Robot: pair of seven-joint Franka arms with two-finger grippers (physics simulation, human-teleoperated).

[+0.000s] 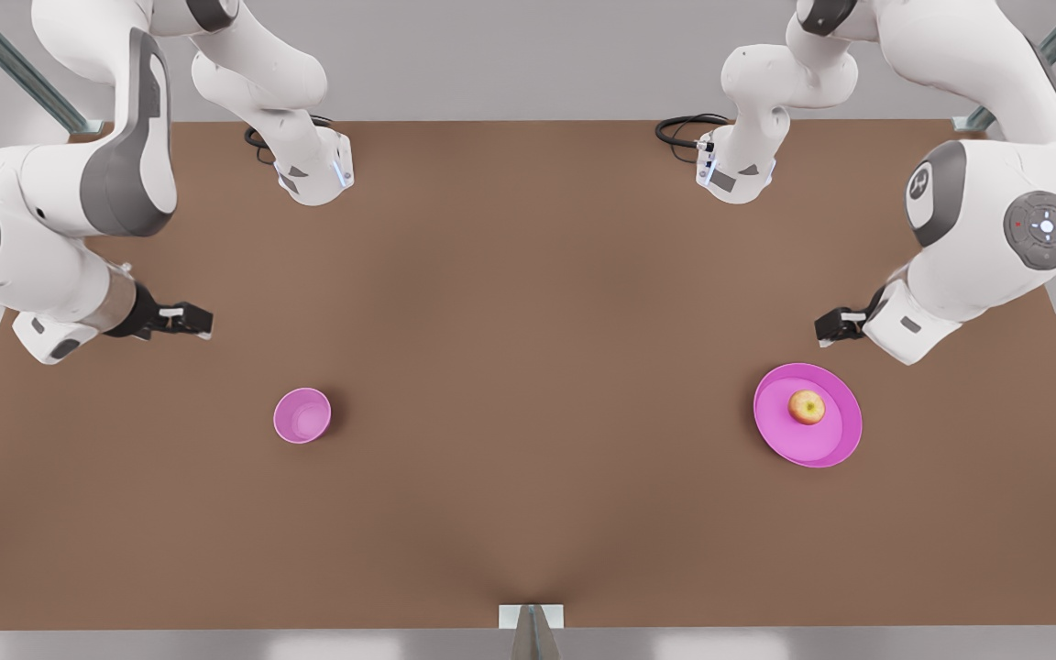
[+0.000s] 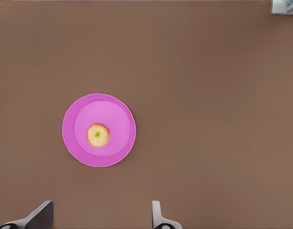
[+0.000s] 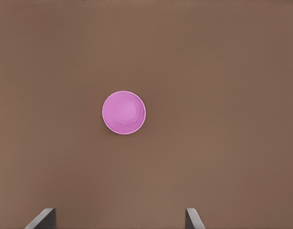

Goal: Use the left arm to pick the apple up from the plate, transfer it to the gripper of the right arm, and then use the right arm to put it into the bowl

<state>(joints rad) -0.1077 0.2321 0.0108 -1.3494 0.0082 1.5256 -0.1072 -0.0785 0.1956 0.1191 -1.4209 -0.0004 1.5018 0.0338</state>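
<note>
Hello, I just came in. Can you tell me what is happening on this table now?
Nothing is held yet. The apple lies on the pink plate at the front view's right, and the left gripper hovers open above the table beside the plate, not touching the apple. The small pink bowl stands empty toward the front view's left. The right gripper waits open above the table near the bowl. The pick-up and the handover are not yet begun.

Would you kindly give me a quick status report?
Left gripper open, above table beside plate. Right gripper open, waiting off from bowl. Apple on plate, untouched. Nothing in the way.
</note>
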